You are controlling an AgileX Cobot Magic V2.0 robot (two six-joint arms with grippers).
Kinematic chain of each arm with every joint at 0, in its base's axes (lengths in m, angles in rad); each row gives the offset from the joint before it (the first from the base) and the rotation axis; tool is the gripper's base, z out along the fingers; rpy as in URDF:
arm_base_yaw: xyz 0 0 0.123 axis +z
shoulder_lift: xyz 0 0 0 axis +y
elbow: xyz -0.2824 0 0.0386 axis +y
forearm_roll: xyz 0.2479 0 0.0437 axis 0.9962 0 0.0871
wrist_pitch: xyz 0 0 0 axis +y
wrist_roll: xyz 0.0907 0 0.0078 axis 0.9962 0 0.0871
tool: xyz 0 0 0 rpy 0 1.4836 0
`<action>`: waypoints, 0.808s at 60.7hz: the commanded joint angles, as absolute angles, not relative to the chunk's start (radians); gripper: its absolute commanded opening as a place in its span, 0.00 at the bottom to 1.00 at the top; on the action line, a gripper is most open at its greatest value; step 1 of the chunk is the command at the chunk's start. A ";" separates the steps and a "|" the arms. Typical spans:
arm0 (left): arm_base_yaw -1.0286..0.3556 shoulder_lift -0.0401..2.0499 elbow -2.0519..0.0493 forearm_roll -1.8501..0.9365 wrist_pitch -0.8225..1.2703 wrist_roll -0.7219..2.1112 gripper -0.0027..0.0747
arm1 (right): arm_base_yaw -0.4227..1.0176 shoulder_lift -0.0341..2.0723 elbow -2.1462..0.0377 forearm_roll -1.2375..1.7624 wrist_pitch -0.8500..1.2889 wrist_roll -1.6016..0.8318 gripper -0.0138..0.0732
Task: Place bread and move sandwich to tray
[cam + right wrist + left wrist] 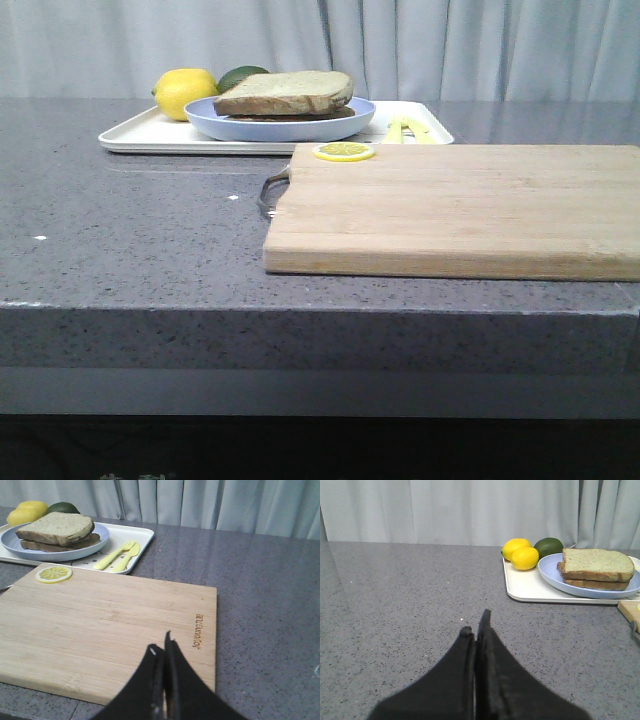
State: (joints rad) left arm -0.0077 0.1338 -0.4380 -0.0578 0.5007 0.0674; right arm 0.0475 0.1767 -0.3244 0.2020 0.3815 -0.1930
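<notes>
On grey speckled counter (150, 230) before pale curtains (450, 45): both end effectors, left (475, 625) and right (160, 647), pressed together, empty.

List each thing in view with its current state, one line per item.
sandwich: assembled, top slice on, resting on the plate
plate: on the tray
tray: holding plate, lemon, lime, fork and spoon
lemon: whole, on the tray
lime: whole, behind the plate
lemon slice: flat on the cutting board's far corner
cutting board: otherwise bare
left pincer: shut, holding nothing
right pincer: shut, holding nothing
</notes>
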 commanded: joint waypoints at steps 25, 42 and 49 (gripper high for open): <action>-0.009 -0.026 -0.218 -0.071 0.275 0.059 0.01 | 0.046 0.187 -0.353 0.207 0.306 -0.195 0.09; -0.009 -0.029 -0.018 -0.071 0.065 0.059 0.01 | 0.046 0.187 -0.353 0.207 0.306 -0.195 0.09; -0.009 -0.029 0.013 -0.071 0.065 0.059 0.01 | 0.046 0.187 -0.353 0.207 0.306 -0.195 0.09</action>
